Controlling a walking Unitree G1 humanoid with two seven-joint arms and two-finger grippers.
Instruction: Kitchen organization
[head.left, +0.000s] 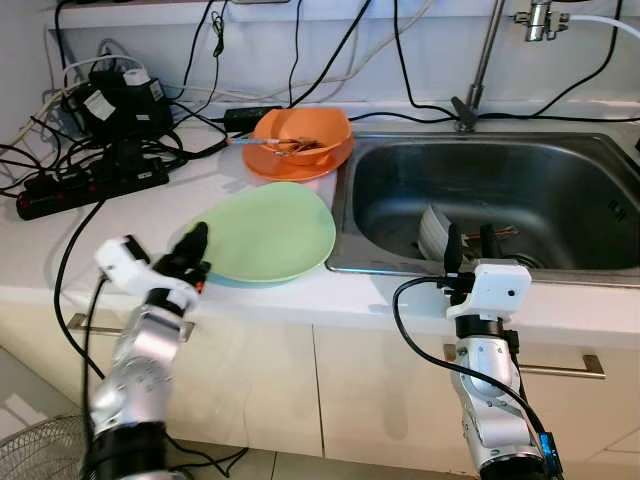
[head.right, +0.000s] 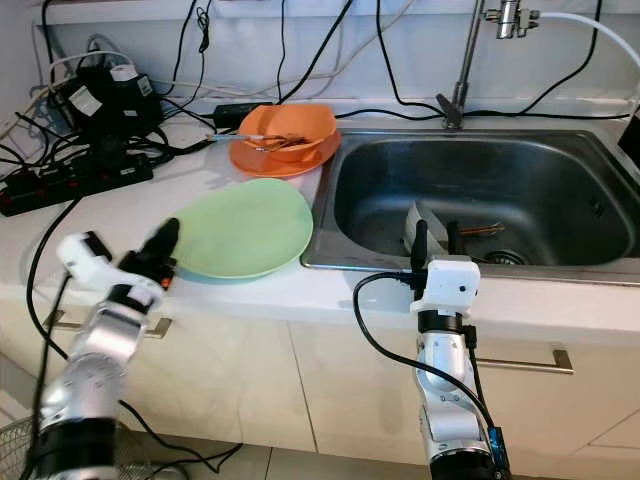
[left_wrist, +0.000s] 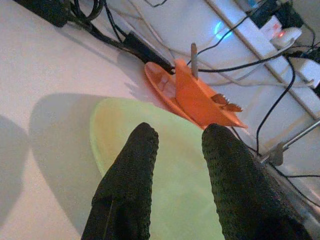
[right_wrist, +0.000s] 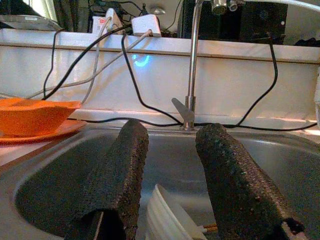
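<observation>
A pale green plate (head.left: 268, 232) lies on the white counter next to the sink's left rim. My left gripper (head.left: 192, 250) hovers at the plate's near-left edge, open, with nothing between its fingers (left_wrist: 132, 170). Behind the plate an orange bowl (head.left: 302, 133) with utensils in it sits on an orange plate (head.left: 290, 165). My right gripper (head.left: 468, 246) stands open at the sink's front rim, pointing into the steel sink (head.left: 560, 170). White plates (right_wrist: 167, 217) lean inside the sink below it, beside chopsticks (head.left: 505, 232).
A black power strip (head.left: 90, 185), adapters and many cables crowd the counter's back left. The faucet (head.left: 478, 70) rises behind the sink. Cabinet doors with a metal handle (head.left: 560, 368) run below the counter. A fan grille (head.left: 40, 450) stands on the floor at lower left.
</observation>
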